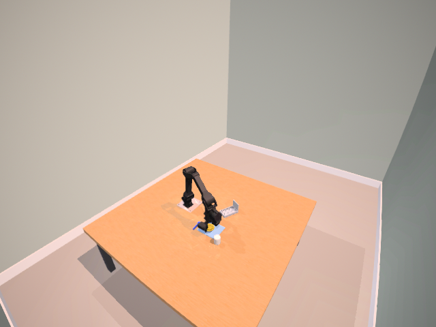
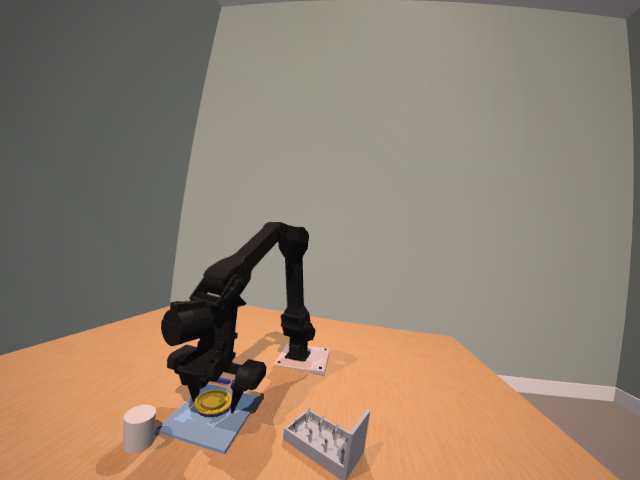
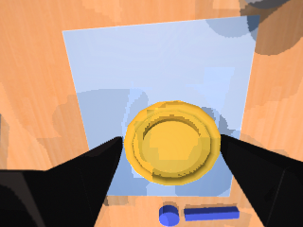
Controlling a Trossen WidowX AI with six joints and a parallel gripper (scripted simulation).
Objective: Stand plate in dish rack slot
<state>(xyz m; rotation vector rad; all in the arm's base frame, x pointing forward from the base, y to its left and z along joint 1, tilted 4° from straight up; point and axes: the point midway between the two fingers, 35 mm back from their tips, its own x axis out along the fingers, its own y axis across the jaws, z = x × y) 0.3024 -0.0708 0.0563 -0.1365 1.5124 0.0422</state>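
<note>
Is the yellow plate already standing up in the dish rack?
No, the yellow plate lies flat on the blue mat, between the open gripper's fingers, while the dish rack stands apart with nothing in it.

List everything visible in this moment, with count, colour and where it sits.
plate: one, yellow, lying flat on the mat, between the open gripper's fingers.
mat: one, light blue, flat on the table under the plate.
dish rack: one, grey, on the table to the side of the mat, nothing in its slots.
cylinder: one, off-white, upright on the table beside the mat's edge.
blue pieces: two, a small round one and a short bar, just off the mat's edge.
table: one, orange wood.
arm: one, black, on a pale base plate.
gripper: one, black, open, straddling the plate, holding nothing.
</note>
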